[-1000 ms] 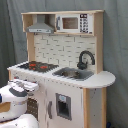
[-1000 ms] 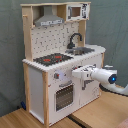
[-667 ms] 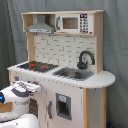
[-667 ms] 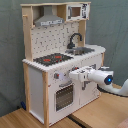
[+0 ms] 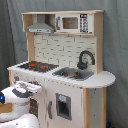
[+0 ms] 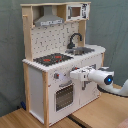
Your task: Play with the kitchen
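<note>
The white and light-wood toy kitchen (image 5: 70,95) (image 6: 37,85) stands upright in both exterior views. It has a grey hood (image 5: 40,26), a black faucet (image 5: 85,59) over the sink (image 5: 74,74), a red-ringed hob (image 6: 52,59) and a windowed oven door (image 6: 64,96). In the first exterior view, my gripper (image 5: 36,88) reaches in from the first exterior view's lower left, level with the front panel below the hob. In the second exterior view, the gripper (image 6: 73,76) sits close against that panel, just above the oven door. It is closing on one of the panel's control knobs.
A microwave-style panel (image 5: 75,22) sits on the top shelf beside the hood. A grey curtain (image 5: 115,50) hangs behind the kitchen. Wooden table tops (image 6: 100,112) lie under the arm, with a dark seam between them.
My gripper has edged a little closer to the kitchen's front panel and slightly lower. The kitchen itself has not moved.
</note>
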Robot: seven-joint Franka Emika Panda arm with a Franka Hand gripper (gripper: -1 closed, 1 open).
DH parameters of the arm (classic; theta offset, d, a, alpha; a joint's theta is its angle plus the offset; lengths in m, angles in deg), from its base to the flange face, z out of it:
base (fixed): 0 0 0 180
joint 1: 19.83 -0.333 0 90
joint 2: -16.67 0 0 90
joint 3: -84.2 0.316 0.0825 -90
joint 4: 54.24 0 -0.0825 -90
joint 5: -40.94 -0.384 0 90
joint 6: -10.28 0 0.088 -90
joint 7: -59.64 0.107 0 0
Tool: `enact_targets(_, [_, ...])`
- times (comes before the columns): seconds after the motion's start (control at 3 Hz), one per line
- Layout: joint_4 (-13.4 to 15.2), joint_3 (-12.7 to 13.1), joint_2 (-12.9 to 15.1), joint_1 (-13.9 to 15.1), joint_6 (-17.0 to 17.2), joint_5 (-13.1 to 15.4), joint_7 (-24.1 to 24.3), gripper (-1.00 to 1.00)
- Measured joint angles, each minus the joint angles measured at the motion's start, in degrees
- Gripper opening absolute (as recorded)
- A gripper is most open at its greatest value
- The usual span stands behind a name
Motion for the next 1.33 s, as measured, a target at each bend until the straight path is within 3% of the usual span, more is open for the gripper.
enact_targets(1.33, [0.27, -0.05, 0.09, 0.01, -0.40, -0.17, 23.27, -1.00])
